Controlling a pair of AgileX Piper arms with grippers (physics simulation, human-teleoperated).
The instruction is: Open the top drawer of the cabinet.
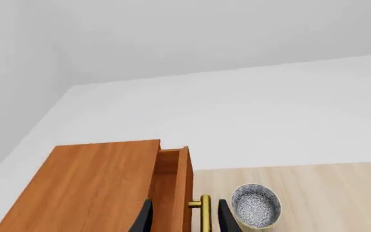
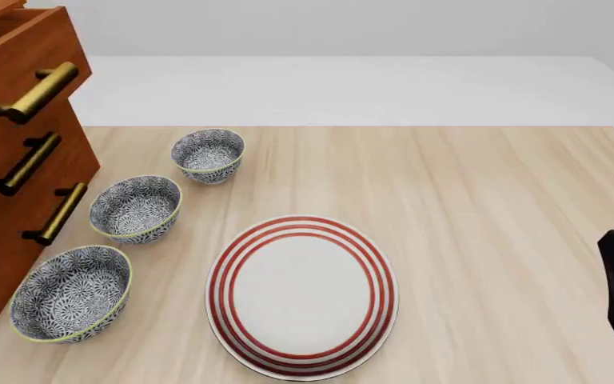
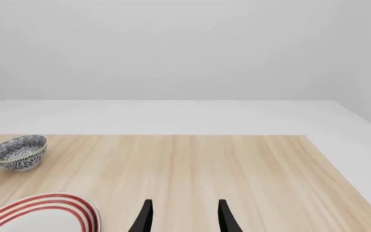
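- Left wrist view: the left gripper (image 1: 183,218) shows two dark fingers at the bottom edge, spread on either side of the top drawer (image 1: 172,186) front and its brass handle (image 1: 205,212); contact cannot be told. The drawer stands slightly out from the cabinet (image 1: 89,186), lower left. A patterned bowl (image 1: 255,205) sits right of the handle on the pale wooden table (image 1: 327,193).
- Front view: the cabinet fills the left edge, top drawer at upper left. Three bowls line up beside it, a red-ringed plate (image 2: 301,294) at lower centre. The right arm's dark tip sits at the right edge.
- Right wrist view: the right gripper (image 3: 183,216) is spread, holding nothing, over bare table.
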